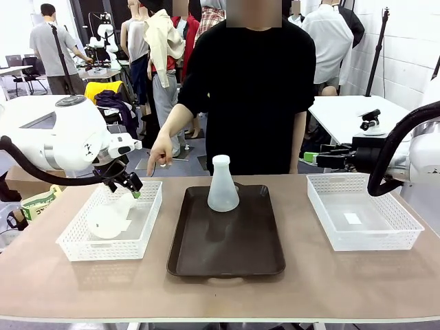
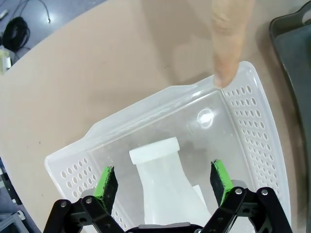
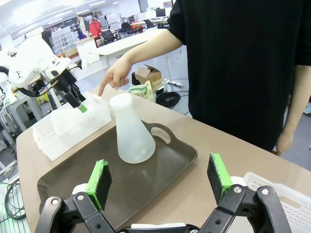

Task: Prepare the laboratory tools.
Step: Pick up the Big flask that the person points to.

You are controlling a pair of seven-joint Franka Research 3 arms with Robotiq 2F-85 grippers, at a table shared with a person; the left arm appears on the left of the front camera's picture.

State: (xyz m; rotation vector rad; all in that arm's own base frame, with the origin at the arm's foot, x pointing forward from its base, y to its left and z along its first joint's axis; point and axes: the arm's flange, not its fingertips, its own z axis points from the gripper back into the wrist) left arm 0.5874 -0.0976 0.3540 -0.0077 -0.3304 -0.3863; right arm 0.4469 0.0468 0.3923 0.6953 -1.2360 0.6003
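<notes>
Left gripper [image 2: 163, 180] is hanging open over the flask [image 1: 110, 218] lying in the left basket [image 1: 103, 254]. Second flask [image 1: 223, 185] is standing on the tray [image 1: 227, 240]. Right gripper [image 3: 159, 175] is sitting open, empty. Flask is looking light, slick, maybe brittle, so I'm suggesting a gentle grip at the neck.

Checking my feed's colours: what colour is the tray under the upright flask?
Dark brown; the tray shows best in the front view.

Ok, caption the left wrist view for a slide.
Open left hand at flask lying in basket; person's finger at basket rim.
</notes>
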